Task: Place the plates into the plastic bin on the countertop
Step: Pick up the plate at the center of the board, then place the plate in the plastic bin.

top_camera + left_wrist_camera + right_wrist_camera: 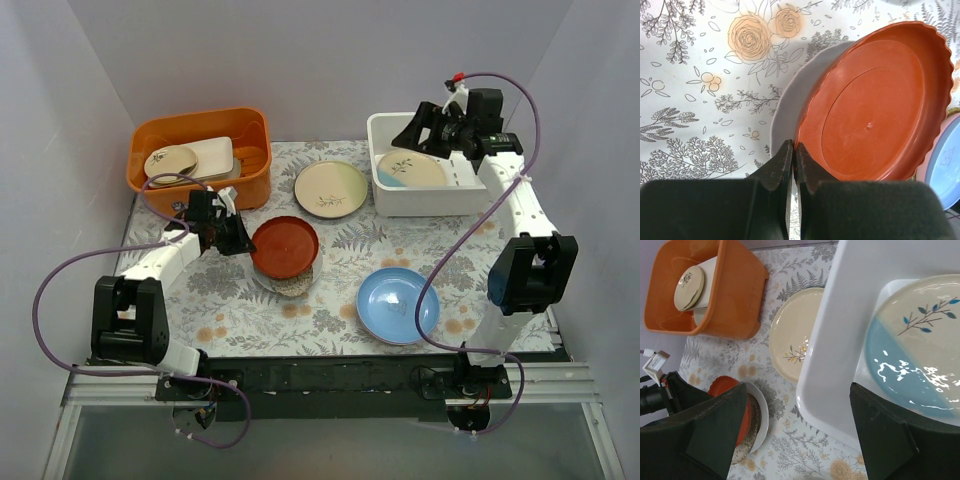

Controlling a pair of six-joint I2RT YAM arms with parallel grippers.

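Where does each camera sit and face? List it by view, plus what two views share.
Top external: above and behind, facing down on the countertop; left arm, right arm show.
Left wrist: facing down at the dark red plate; left gripper shut on its rim.
Right wrist: facing down into the plastic bin; right gripper open.
Shared: dark red plate.

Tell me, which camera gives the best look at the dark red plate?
The left wrist view: the dark red plate fills the picture, scalloped rim clear, with the left claw closed at its edge. The top view shows it nearly whole but small, atop a stack. The right wrist view catches only a sliver behind a finger.
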